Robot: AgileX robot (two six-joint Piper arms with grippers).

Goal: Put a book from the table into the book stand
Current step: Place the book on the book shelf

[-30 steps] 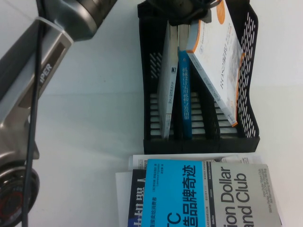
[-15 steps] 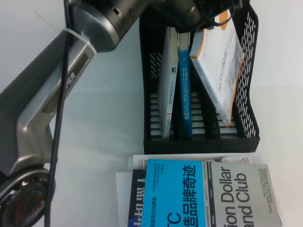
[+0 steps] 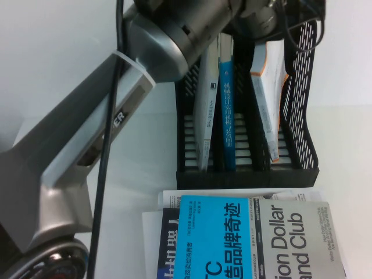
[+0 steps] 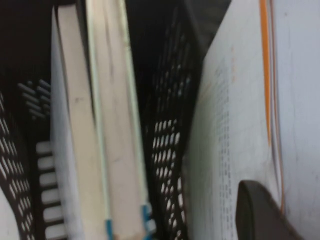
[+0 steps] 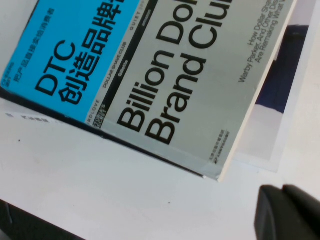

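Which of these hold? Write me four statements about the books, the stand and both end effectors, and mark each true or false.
1. The book stands in the right compartment of the book stand. True.
2. The blue-spined book lies flat on the table. False: it stands upright in the stand's middle compartment.
3. The left end effector is at the top of the book stand, by the book. True.
4. The right end effector is inside the book stand. False: it hangs over the table, near a corner of the Dollar Club book.
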